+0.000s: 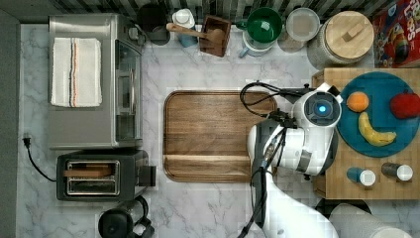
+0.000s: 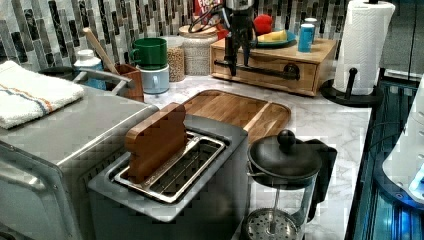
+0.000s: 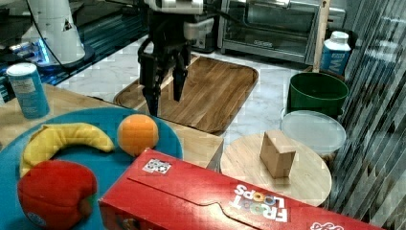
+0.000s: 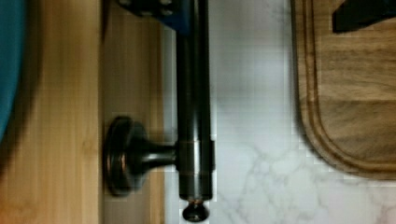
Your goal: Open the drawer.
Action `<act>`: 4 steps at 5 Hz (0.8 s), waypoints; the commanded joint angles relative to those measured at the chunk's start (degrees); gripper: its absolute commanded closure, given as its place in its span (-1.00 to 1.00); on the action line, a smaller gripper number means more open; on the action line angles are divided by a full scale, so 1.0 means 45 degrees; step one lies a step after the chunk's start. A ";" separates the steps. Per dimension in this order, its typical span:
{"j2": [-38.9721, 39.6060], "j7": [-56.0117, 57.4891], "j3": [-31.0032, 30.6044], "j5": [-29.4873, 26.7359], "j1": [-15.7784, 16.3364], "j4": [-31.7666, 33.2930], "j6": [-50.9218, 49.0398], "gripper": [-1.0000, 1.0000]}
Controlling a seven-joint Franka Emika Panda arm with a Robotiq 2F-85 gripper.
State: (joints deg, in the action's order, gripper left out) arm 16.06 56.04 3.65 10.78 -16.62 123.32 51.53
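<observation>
The drawer [image 2: 272,61] is the front of a light-wood cabinet [image 1: 346,173] and looks closed, flush with the cabinet. A long black bar handle [image 2: 260,71] runs across it, and in the wrist view the handle [image 4: 194,93] stands off the wood on a round mount [image 4: 123,161]. My gripper [image 2: 235,67] hangs over the handle near the end on the left view's left. The gripper [image 3: 165,100] is open, fingers pointing down. In the wrist view one fingertip [image 4: 366,16] lies over the cutting board side, the other on the drawer side, with the bar between them and no contact visible.
A brown cutting board [image 1: 218,136] lies just in front of the drawer. On the cabinet sit a blue plate [image 1: 391,84] with fruit and two cans [image 1: 361,176]. A paper towel roll [image 2: 362,47] stands beside the cabinet. Toaster oven [image 1: 94,82], toaster [image 1: 99,173] and French press [image 2: 282,170] are further off.
</observation>
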 commanded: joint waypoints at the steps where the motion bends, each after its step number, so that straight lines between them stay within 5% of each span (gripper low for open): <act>1: -0.0576 -0.0676 0.0359 0.1150 0.0256 0.0138 0.0497 -1.00; 4: 0.0508 -0.0514 -0.0289 -0.0277 -0.0010 -0.0037 0.1386 -1.00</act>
State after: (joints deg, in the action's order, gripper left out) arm 17.25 55.90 4.46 11.70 -17.26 123.10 55.25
